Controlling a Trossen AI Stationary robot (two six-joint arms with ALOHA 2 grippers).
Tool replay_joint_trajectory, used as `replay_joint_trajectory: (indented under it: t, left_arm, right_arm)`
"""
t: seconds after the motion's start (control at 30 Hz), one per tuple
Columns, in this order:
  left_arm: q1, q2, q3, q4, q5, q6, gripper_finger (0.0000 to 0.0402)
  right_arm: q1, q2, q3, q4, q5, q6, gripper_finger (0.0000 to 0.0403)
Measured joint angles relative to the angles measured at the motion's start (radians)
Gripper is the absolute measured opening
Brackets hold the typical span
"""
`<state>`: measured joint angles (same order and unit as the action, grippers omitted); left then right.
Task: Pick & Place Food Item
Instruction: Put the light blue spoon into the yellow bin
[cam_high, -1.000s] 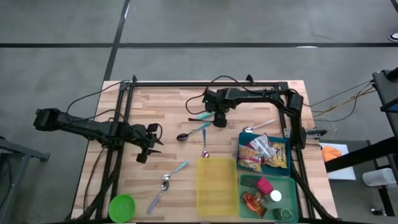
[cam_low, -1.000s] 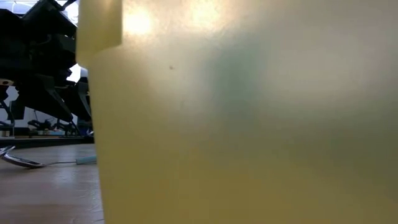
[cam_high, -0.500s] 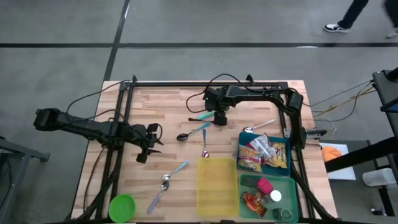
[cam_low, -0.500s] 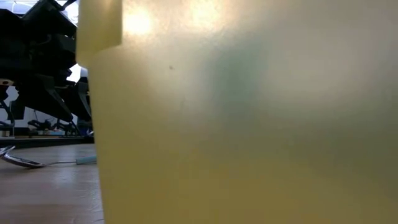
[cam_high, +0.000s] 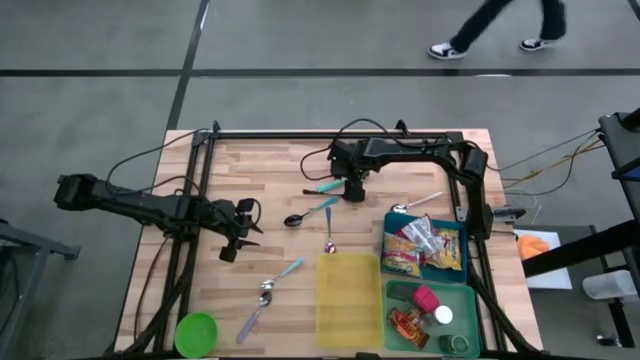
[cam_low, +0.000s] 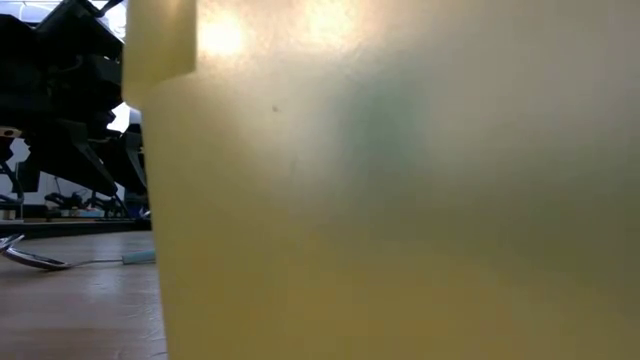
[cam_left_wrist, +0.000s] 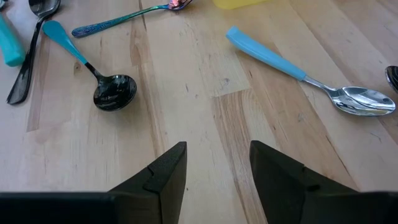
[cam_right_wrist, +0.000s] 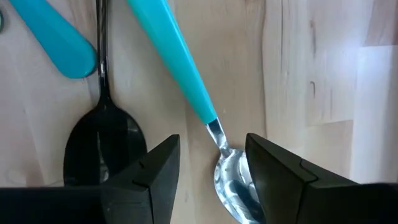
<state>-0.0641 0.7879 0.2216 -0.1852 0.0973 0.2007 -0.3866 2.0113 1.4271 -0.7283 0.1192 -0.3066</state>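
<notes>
High view: right pincer (cam_high: 354, 194) hangs released over a teal-handled spoon (cam_right_wrist: 186, 74) on the surface (cam_high: 270, 165); left pincer (cam_high: 250, 222) is released, holding nothing.

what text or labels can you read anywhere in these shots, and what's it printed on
No text can be read in any view.
Snack packets in the teal bin: printing too small and blurred to read.
Items in the green bin: labels too small to read.
Spoons and yellow container: no markings visible.
</notes>
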Motion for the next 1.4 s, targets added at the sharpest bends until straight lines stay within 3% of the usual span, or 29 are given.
replay_joint_trajectory:
  t: [0.4, 0.7, 1.2, 1.4]
  left_arm:
    - [0.000, 0.000, 0.000, 0.000, 0.000, -0.001, 0.0174]
    - [0.000, 0.000, 0.000, 0.000, 0.000, -0.001, 0.0174]
    - [0.000, 0.000, 0.000, 0.000, 0.000, 0.001, 0.0174]
    - [0.000, 0.000, 0.000, 0.000, 0.000, 0.001, 0.0174]
  right_arm:
    - [-0.013, 0.002, -0.053, 0.073, -0.001, -0.008, 0.0182]
    - [-0.070, 0.002, -0.066, 0.107, -0.142, -0.011, 0.0182]
    - [-0.075, 0.002, -0.109, 0.160, -0.150, -0.015, 0.0181]
    - [-0.074, 0.000, -0.122, 0.165, -0.174, -0.008, 0.0140]
